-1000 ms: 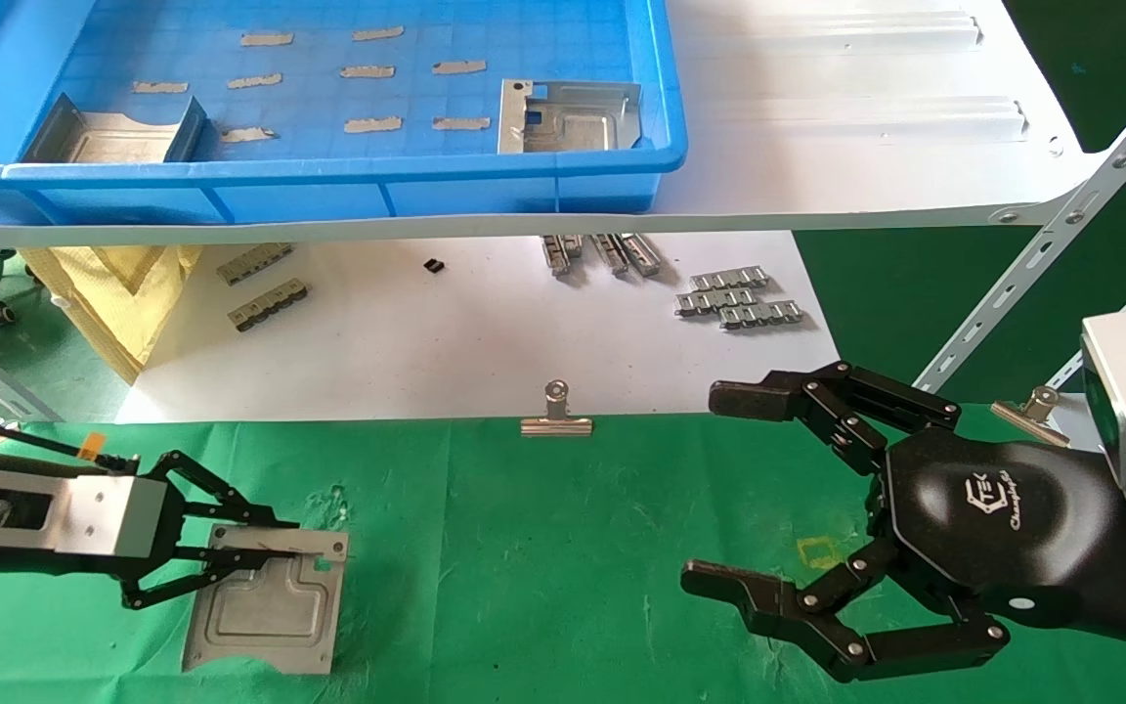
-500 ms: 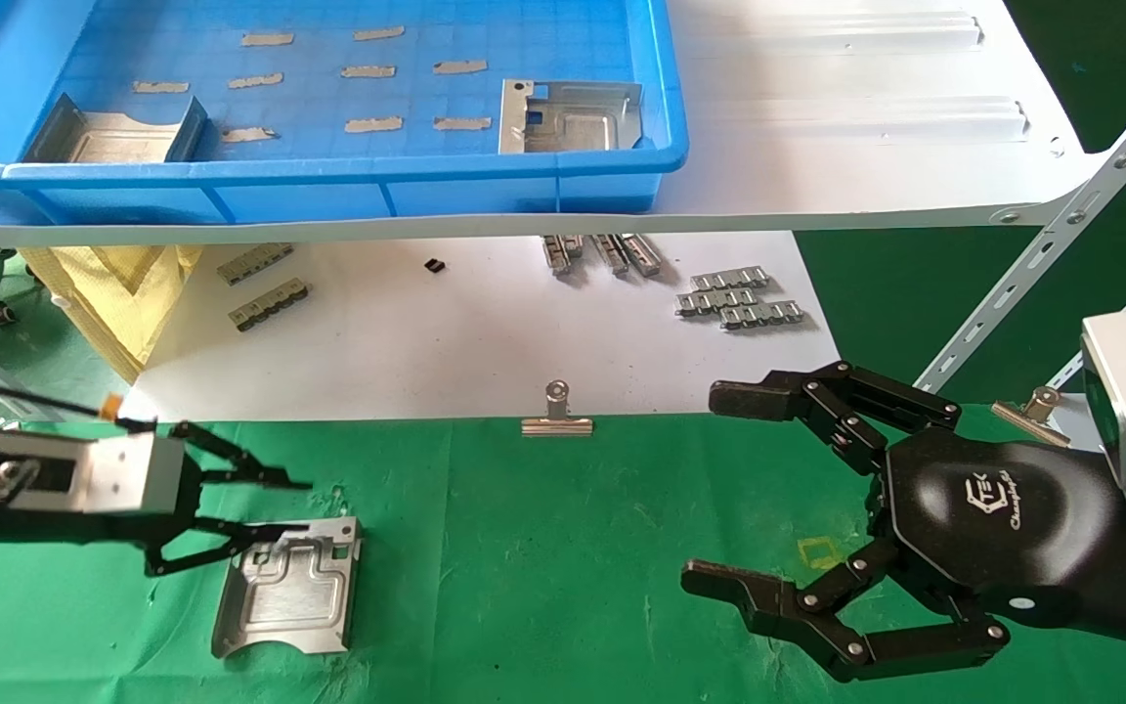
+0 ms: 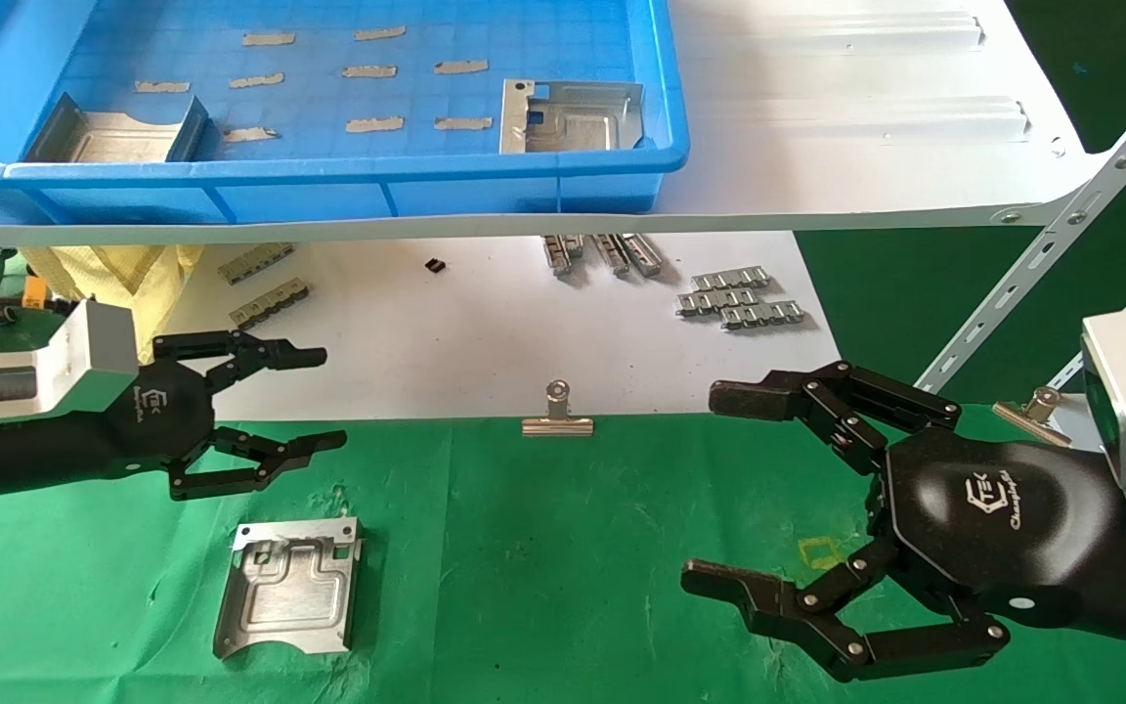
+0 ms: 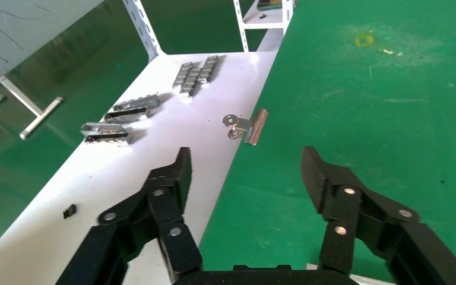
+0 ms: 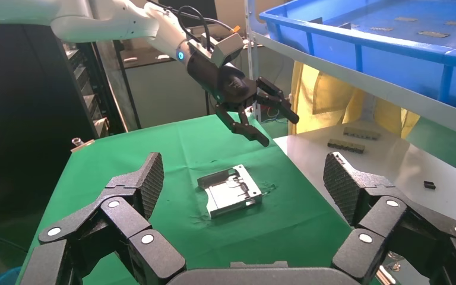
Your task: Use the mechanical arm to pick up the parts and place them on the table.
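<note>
Green wrinkled cloth table [image 3: 563, 548] in the near field; white sheet [image 3: 485, 332] beyond it, white shelf [image 3: 866, 147] overhead carrying a blue tray [image 3: 328, 186].

One part [image 3: 289, 585] lying flat on the cloth, near-left, recess side up, flanges raised along its left and right edges. Nothing touching it. Two more parts in the tray: one [image 3: 568, 117] at the tray's right end, another [image 3: 118, 132] at its left end.

Left gripper [image 3: 314, 401] raised above the far edge of the cloth, fingers partly open, nothing between them. Placed part just near of it and below; apart, no contact. Same seen from the right wrist: left gripper [image 5: 270, 116] lifted clear over the part [image 5: 231, 191].

Right gripper [image 3: 719, 489] parked over the cloth on the right, fingers wide apart, empty, well apart from the placed part.

Judgement: placement of this part done; next pick lies far and up, in the tray. Left-end tray part nearer to the left gripper, almost straight beyond it; right-end tray part between both arms, somewhat closer to the right one. Tray wall in the way, so approach from above likely needed.

Binder clip [image 3: 556, 416] at the cloth's far edge, strips [image 3: 739, 298] on the sheet — not part of the job.
</note>
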Robot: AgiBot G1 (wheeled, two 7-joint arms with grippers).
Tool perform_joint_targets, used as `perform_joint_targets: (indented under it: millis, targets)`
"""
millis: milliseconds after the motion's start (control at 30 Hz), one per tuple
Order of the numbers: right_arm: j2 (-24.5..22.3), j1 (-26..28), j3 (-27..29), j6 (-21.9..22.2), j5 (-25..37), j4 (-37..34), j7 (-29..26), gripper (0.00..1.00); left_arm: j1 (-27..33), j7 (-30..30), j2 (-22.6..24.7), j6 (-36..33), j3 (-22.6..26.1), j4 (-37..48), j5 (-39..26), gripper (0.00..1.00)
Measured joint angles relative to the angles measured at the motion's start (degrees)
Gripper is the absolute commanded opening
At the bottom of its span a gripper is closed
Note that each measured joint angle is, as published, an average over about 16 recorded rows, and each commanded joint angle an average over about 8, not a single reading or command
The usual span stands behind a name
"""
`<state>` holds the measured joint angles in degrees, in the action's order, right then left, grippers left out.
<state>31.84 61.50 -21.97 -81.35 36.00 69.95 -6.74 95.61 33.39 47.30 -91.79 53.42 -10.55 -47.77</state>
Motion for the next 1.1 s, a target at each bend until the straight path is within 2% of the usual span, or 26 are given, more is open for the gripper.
perform_joint_targets:
  millis: [467, 1100]
  targets:
    - [0.0, 0.0, 0.0, 0.0, 0.0, 0.0, 0.0, 1.00, -2.3, -2.9, -0.9, 0.3, -2.5, -4.1, 0.6, 1.00]
    - [0.0, 0.0, 0.0, 0.0, 0.0, 0.0, 0.0, 1.00, -12.5, -16.2, -4.5, 2.2, -13.7, -23.1, 2.3, 1.00]
